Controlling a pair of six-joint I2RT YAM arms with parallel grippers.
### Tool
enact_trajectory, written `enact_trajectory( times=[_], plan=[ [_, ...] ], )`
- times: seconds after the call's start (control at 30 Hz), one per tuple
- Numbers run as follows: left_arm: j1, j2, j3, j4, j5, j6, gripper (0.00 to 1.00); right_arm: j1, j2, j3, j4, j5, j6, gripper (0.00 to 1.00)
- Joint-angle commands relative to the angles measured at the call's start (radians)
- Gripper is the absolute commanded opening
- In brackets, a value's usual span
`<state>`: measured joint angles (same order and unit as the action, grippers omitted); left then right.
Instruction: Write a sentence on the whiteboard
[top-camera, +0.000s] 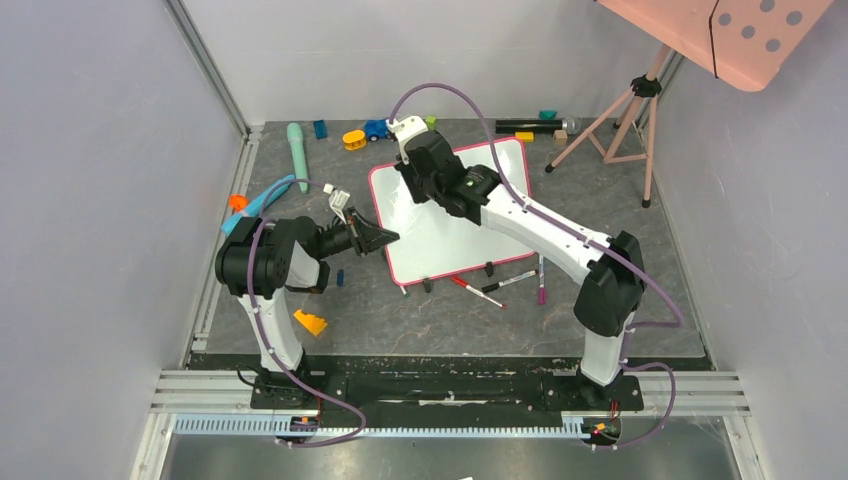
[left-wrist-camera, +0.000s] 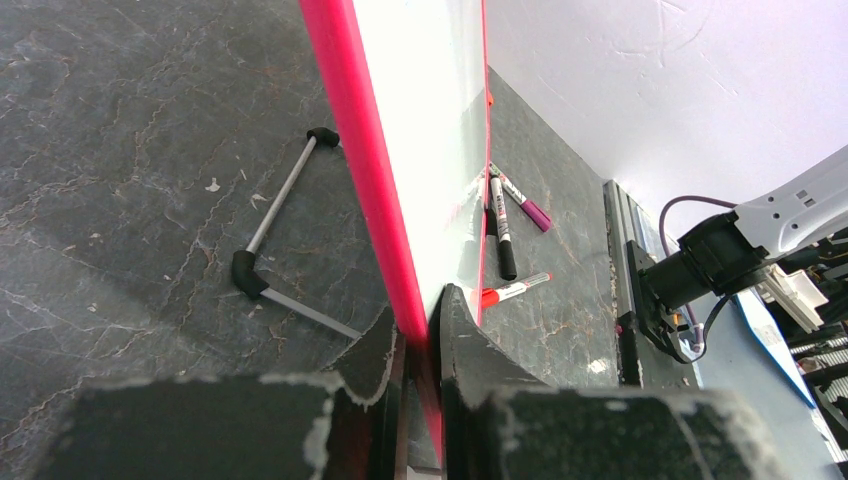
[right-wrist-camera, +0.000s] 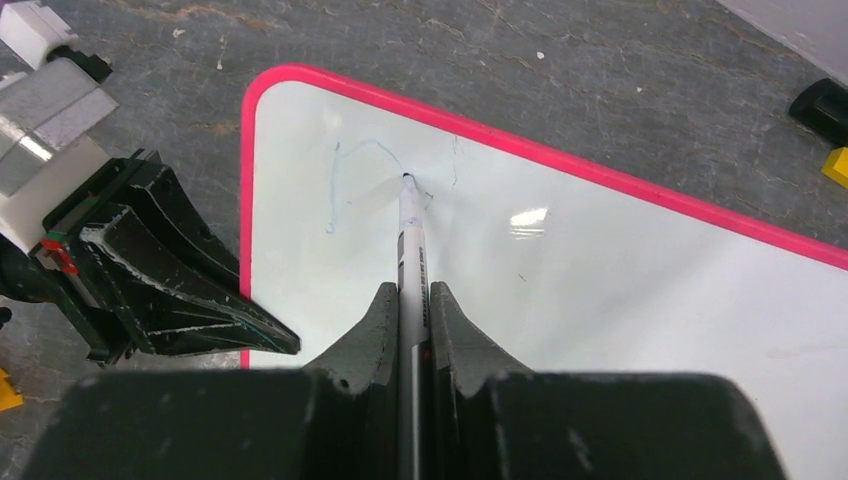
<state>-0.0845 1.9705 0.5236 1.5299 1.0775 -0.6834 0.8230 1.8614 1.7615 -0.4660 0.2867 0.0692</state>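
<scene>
Top external shows the right hand (right-wrist-camera: 410, 300) reaching over the whiteboard (top-camera: 455, 240), clamped on a marker (right-wrist-camera: 411, 235), left hand (top-camera: 388, 238) pinching its edge.

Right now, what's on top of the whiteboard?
A marker held in the right jaws, its tip touching the whiteboard beside a few faint strokes. From the top camera, the right arm hides that corner.

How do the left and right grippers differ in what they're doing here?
The left gripper is shut on the pink frame of the whiteboard; the right gripper is shut on a marker. The left gripper reaches in from the board's side edge; the right gripper hangs over it, marker tip at a faint stroke. Both are black and act on the same board.
</scene>
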Motion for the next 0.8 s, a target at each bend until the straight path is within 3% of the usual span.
enact_trajectory(
  times=[0.0,0.77],
  plan=[
    [0.005,0.065,-0.028,0.027,-0.051,0.277,0.04,-0.015,-0.005,-0.029,-0.061,0.061,-0.015,0.0],
    [0.005,0.065,-0.03,0.027,-0.056,0.277,0.04,-0.014,0.04,-0.019,-0.07,-0.143,-0.011,0.0]
  ],
)
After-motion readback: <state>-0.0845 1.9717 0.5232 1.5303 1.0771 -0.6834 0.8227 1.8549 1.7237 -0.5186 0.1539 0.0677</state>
